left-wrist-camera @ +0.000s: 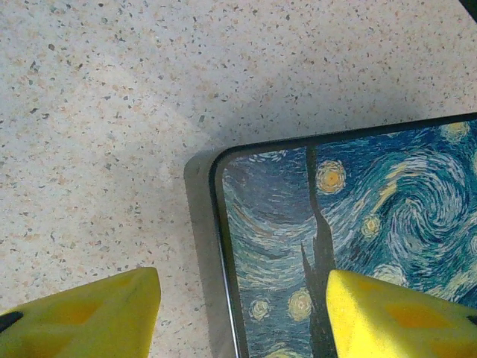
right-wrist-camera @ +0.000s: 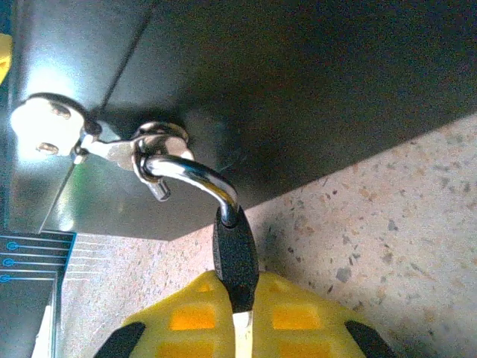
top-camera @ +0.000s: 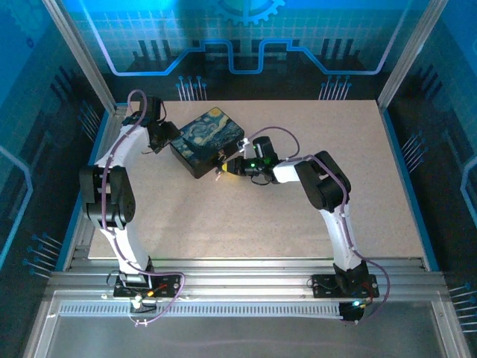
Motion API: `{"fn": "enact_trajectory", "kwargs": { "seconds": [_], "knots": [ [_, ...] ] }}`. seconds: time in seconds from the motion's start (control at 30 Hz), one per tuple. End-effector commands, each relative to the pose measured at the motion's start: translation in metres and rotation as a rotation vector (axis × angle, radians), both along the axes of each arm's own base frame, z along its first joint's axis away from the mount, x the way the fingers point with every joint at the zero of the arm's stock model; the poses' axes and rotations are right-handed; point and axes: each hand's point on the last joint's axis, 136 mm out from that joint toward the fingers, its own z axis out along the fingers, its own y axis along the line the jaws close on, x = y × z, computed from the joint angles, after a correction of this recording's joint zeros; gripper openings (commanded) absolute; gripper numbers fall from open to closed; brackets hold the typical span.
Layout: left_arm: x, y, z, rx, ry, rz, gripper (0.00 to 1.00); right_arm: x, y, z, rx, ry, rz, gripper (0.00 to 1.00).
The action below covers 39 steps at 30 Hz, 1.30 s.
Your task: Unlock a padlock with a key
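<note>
Yellow on the fingers (right-wrist-camera: 186,317) of the right hand (right-wrist-camera: 237,298), pressed together with only the padlock (right-wrist-camera: 235,253) between them. Clamped on the dark lock body from both sides, at the end away from the shackle (right-wrist-camera: 195,175). Above the grip, that thin silvery loop curving up and to the left, threaded through the metal ring of a hasp (right-wrist-camera: 112,149) riveted to the dark side wall of the box (right-wrist-camera: 313,82). One leg of the loop seen entering the top of the lock body; the other's free end poking out by the hasp ring, outside the lock body. Padlock hanging at the box's side, tilted a little, just over the speckled bench (right-wrist-camera: 387,246); whether touching it, impossible to tell.

From above: right hand reaching in from the right to the near right side of the box. Box lying left of the bench's middle, toward the far side, with a lid (top-camera: 205,134) printed in swirling blue and yellow.

Left hand (left-wrist-camera: 242,298): spread well apart, nothing clamped. One yellow finger over bare bench just beside the box, the other over the printed lid, straddling the box's edge near a rounded corner. Contact with the box not clear. In the overhead view, set at the box's far left corner, opposite the right hand.
</note>
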Motion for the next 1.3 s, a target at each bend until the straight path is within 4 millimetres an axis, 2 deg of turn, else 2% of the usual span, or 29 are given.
{"fn": "enact_trajectory", "kwargs": {
  "seconds": [0.0, 0.23, 0.43, 0.63, 0.8, 0.9, 1.07, 1.17, 1.27],
  "knots": [
    [-0.005, 0.005, 0.002, 0.024, -0.004, -0.016, 0.62, 0.001, -0.008, 0.021, 0.046, 0.006, -0.022, 0.08],
    [-0.010, 0.001, -0.005, 0.041, 0.016, -0.032, 0.62, 0.010, -0.019, 0.041, 0.147, 0.023, -0.085, 0.07],
    [-0.014, -0.011, -0.013, 0.066, 0.041, -0.064, 0.62, 0.022, -0.028, 0.049, 0.243, 0.070, -0.171, 0.06],
    [-0.018, -0.021, -0.025, 0.119, 0.077, -0.099, 0.62, 0.027, -0.039, 0.059, 0.270, 0.084, -0.233, 0.05],
    [-0.020, -0.021, -0.037, 0.136, 0.104, -0.100, 0.62, 0.028, -0.051, 0.064, 0.272, 0.092, -0.270, 0.05],
    [-0.019, -0.023, -0.032, 0.130, 0.085, -0.097, 0.62, 0.024, -0.051, 0.063, 0.231, 0.096, -0.241, 0.04],
    [-0.011, -0.032, -0.005, 0.116, 0.010, -0.122, 0.62, 0.005, -0.040, 0.062, 0.106, 0.081, -0.132, 0.04],
    [-0.004, -0.046, 0.008, 0.107, -0.037, -0.172, 0.63, -0.010, -0.036, 0.059, 0.027, 0.069, -0.073, 0.04],
    [0.006, -0.066, 0.013, 0.108, -0.072, -0.257, 0.64, -0.021, -0.035, 0.057, 0.000, 0.070, -0.049, 0.05]
  ]
}}
